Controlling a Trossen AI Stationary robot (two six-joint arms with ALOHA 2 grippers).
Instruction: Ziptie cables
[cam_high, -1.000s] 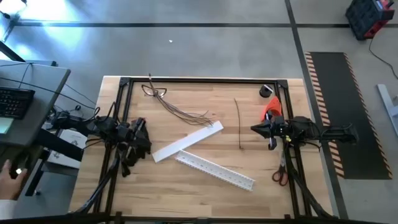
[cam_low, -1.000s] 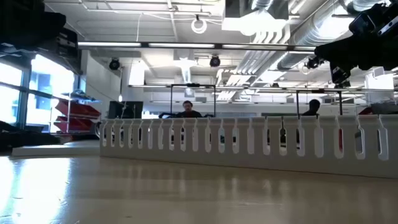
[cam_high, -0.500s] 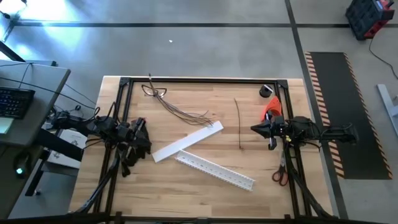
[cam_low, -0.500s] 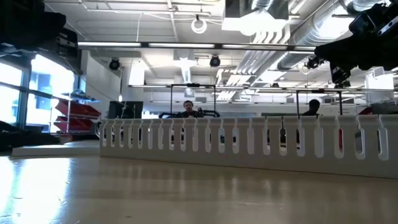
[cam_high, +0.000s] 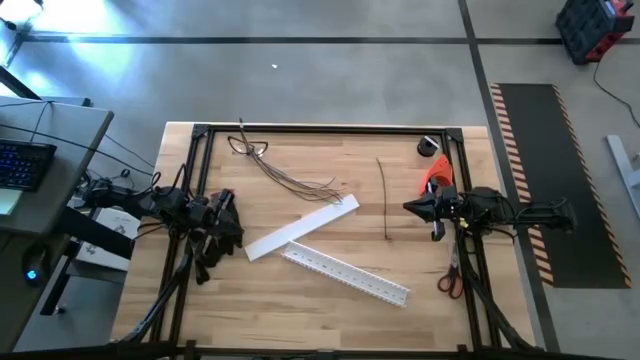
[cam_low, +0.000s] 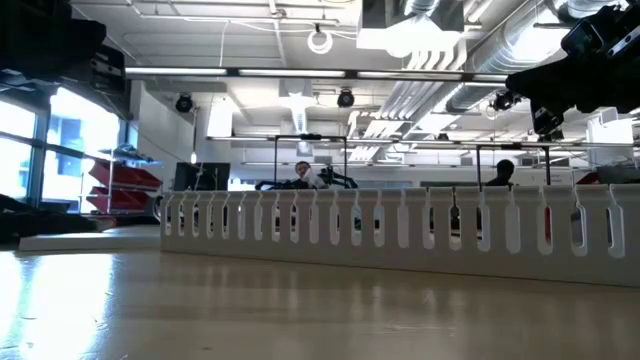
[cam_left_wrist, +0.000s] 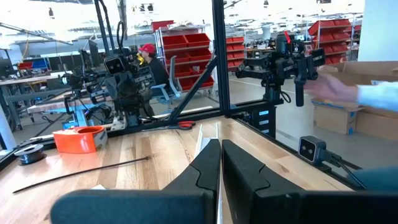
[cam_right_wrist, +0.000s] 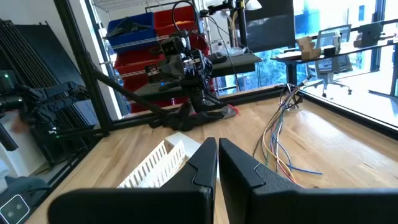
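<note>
Looking down, we see the left gripper (cam_high: 232, 222) and right gripper (cam_high: 410, 207) with fingers together, holding nothing; the thin fanned wire cables (cam_high: 290, 175) lie far-centre, the straight dark ziptie (cam_high: 384, 198) to their right.

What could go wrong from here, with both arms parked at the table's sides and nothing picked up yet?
1. The cables are thin and fan out loosely; a pinch may catch only some strands.
2. The ziptie lies flat on the wood, so the shut right gripper beside it may slide it rather than lift it.
3. The white slotted channel and flat white cover lie between the left gripper and the ziptie, and could get knocked.
</note>
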